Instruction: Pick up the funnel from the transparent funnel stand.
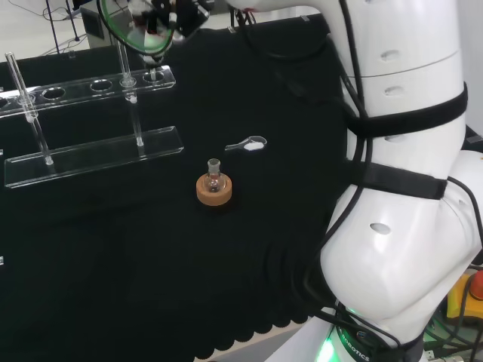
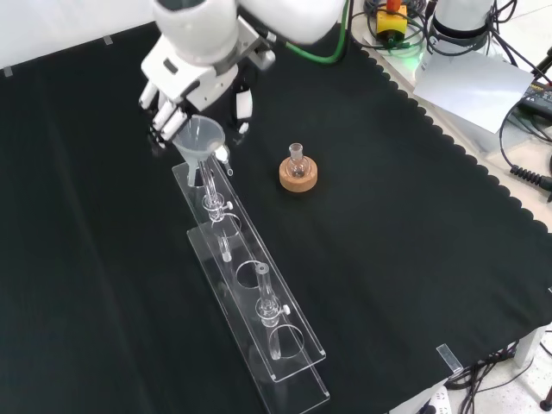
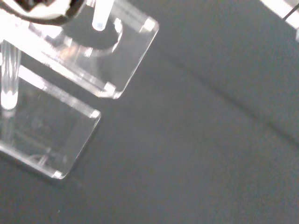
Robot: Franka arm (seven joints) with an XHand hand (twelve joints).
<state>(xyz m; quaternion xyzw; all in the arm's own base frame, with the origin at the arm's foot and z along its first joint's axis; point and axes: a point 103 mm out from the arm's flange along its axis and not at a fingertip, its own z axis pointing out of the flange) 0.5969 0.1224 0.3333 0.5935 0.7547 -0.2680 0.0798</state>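
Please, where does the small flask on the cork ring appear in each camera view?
Head view: flask near the middle, on its cork ring, right of the clear stand.
Front view: flask upper middle, right of the stand's far end.
Wrist view: I cannot find it.
Shared landmark: the clear stand.

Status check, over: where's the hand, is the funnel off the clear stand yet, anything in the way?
Hand at the funnel's rim, grip unclear. Funnel stem at the stand's end hole. Small flask on cork ring off to the side, not blocking.
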